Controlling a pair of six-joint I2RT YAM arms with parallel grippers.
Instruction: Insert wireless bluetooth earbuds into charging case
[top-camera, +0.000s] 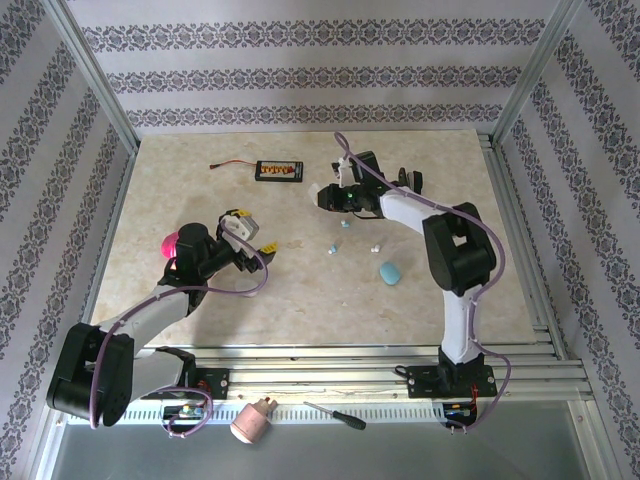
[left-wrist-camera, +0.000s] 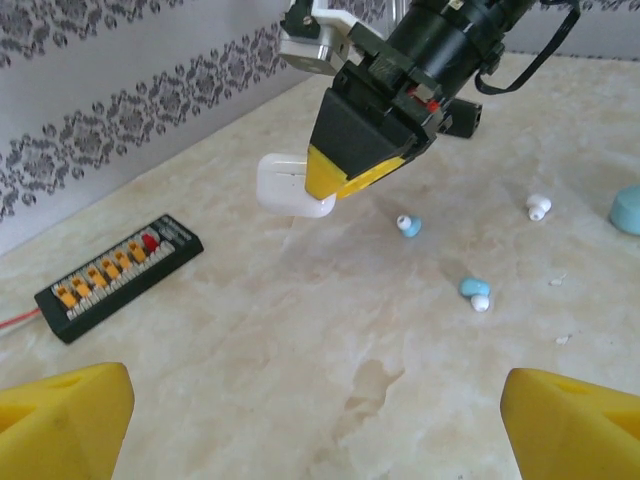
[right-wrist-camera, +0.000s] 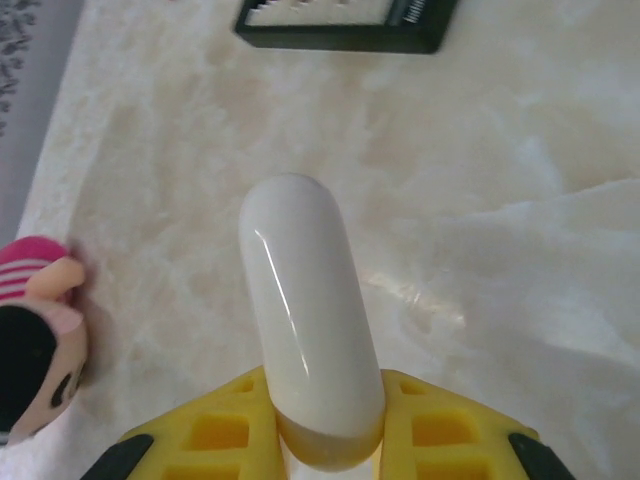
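1. The left gripper (left-wrist-camera: 318, 432), over the near left part of the pale marbled table (top-camera: 300, 310): yellow fingers spread wide, nothing between them. A round pink toy (top-camera: 172, 243) sits just beside it, toward the left edge.

2. Pale blue pebble-shaped plastic case (top-camera: 389, 272), right of centre, nearer than the loose pieces. This blue case lies flat and looks closed; contents hidden.

3. Wireless earbuds, tiny glossy plastic pieces, loose on the bare surface near its centre, in neither case:
- pale blue earbud (left-wrist-camera: 475, 292), nearest the left arm
- white earbud (left-wrist-camera: 539, 206), to its right, close to the blue case
- pale blue earbud with a white tip (left-wrist-camera: 408, 226), farthest, just short of the right arm's fingers

Handling, as judged: very light, rigid, slick and rounded, so apt to skid or squirt out from the pads. Best pinched gently across the bulbous body, leaving the tip free to seat in a socket.

4. The right gripper (left-wrist-camera: 345, 170), beyond the earbuds toward the far edge: pressed onto one end of a glossy white pill-shaped plastic case (right-wrist-camera: 310, 310), which juts out past the fingertips. The white case appears shut; contents cannot be told. It likely needs opening before anything goes in.

5. Flat black board with orange sockets (top-camera: 278, 172), near the far edge, left of the right gripper
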